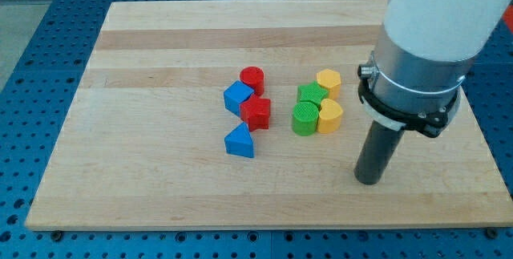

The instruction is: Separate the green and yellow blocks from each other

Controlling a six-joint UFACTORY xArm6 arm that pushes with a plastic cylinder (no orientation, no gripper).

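My tip (369, 180) rests on the table (160, 187) at about 4 o'clock from the green and yellow cluster, near it but clear of every block. There are no fingers on this arm to be wide, narrow or holding anything; the rod ends bare and can only shove. The cluster sits right of the table's middle: a yellow hexagon (329, 82) at its 1 o'clock corner, a green star (312, 95) pressed against it at about 8 o'clock, a green cylinder (304, 119) directly below that, and a yellow heart (329, 117) touching the cylinder's 3 o'clock side. All four look to be in contact or very nearly so, which means the separating is not yet done. Off at 9 o'clock from them, apart, lies a second group: a red cylinder (252, 78), a blue cube (238, 97), a red star (256, 113) and a blue triangle (240, 142). I judge the blocks to be light, rigid pieces that slide readily on the smooth wood and will spin if struck off-centre, so each push wants to meet a flat or broad face squarely through the middle. The heart seems the easiest start: coming up into the seam between it and the green cylinder from 6 o'clock could wedge them apart. The risk is dragging a neighbour along, or sending a green into the red and blue group.
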